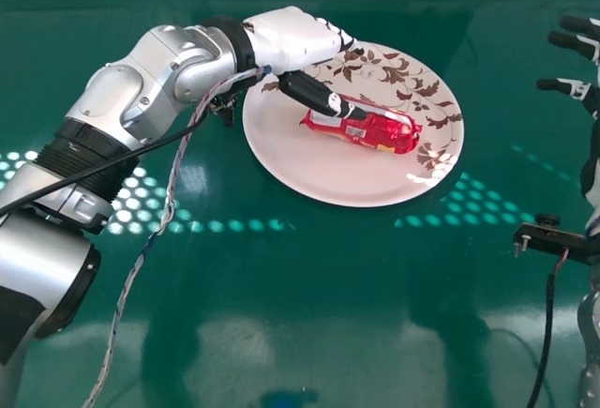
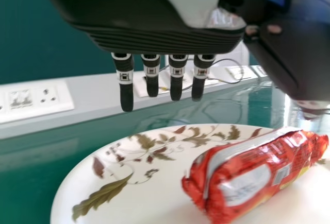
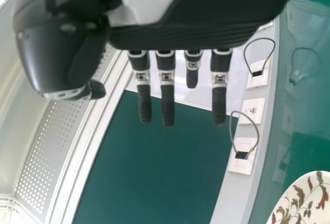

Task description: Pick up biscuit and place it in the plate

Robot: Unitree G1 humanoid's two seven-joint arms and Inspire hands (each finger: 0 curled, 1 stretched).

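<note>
while biscuit packet (image 1: 386,134) lies on plate (image 1: 309,169), pale label (image 2: 246,184) seems printed

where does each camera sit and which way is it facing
Head view: on the head, facing forward and down at the round white leaf-patterned plate and red biscuit packet; left hand and right hand show.
Left wrist view: at the left wrist, looking past its own hand across packet and plate.
Right wrist view: at the right wrist, looking past its own hand toward white sockets.
Shared: plate, all three; packet, head and left wrist.
</note>
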